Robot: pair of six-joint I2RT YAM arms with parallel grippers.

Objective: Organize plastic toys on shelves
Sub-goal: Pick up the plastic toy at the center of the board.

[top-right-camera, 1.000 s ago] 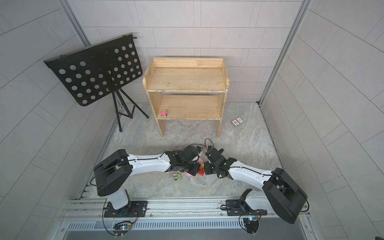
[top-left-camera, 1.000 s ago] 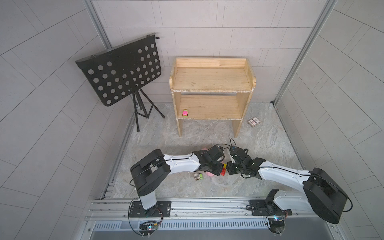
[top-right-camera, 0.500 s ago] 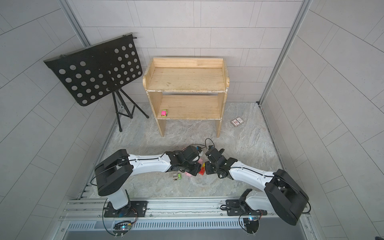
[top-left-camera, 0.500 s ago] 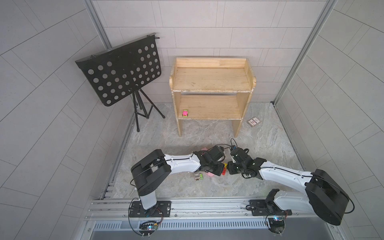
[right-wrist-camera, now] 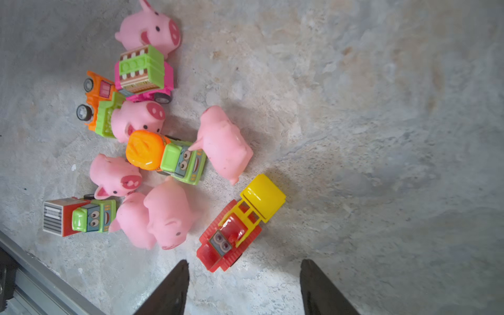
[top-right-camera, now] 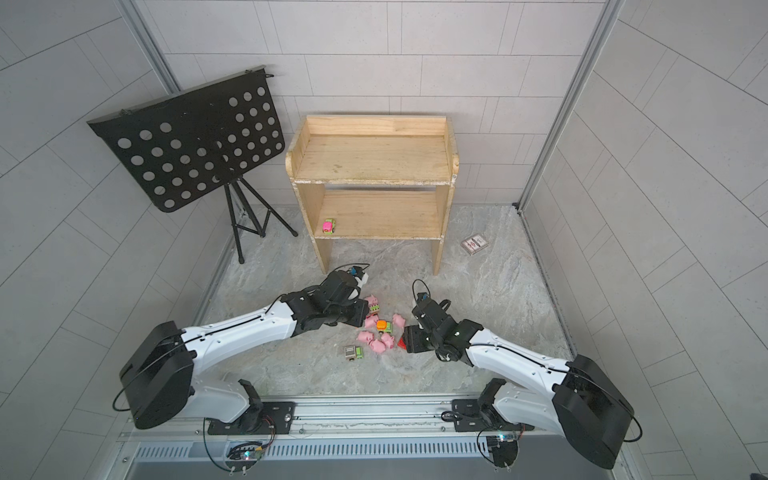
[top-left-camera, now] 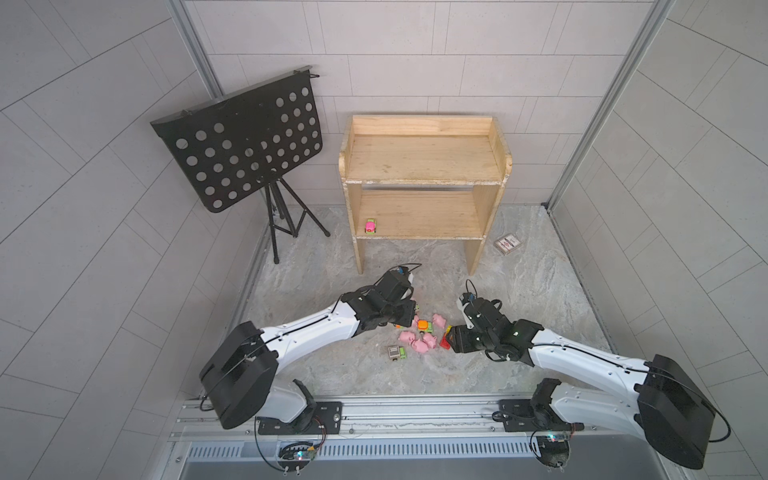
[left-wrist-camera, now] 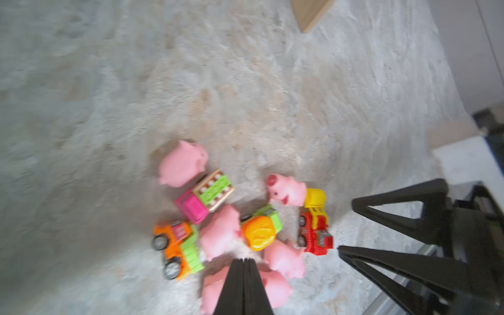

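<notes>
A heap of plastic toys [top-left-camera: 419, 337] lies on the floor between my arms: several pink pigs [right-wrist-camera: 169, 215] and small vehicles. One pink car [top-left-camera: 370, 226] stands on the lower board of the wooden shelves [top-left-camera: 424, 160]. My left gripper [left-wrist-camera: 243, 259] is shut with nothing in it, its tips over two pigs beside the orange-green mixer truck [left-wrist-camera: 260, 229]. My right gripper [right-wrist-camera: 245, 261] is open, its fingers apart just to the right of the red-yellow bulldozer [right-wrist-camera: 240, 223], not touching it. In both top views the grippers [top-left-camera: 411, 319] [top-right-camera: 405, 343] flank the heap.
A black perforated music stand [top-left-camera: 241, 141] on a tripod stands left of the shelves. A flat card packet [top-left-camera: 508, 244] lies on the floor at the right of the shelves. A metal rail [top-left-camera: 374, 415] runs along the front edge. Tiled walls close in both sides.
My right gripper's jaws are open wide to the right of the red-yellow bulldozer. My left gripper, still shut, has drawn back a little to the left of the heap.
</notes>
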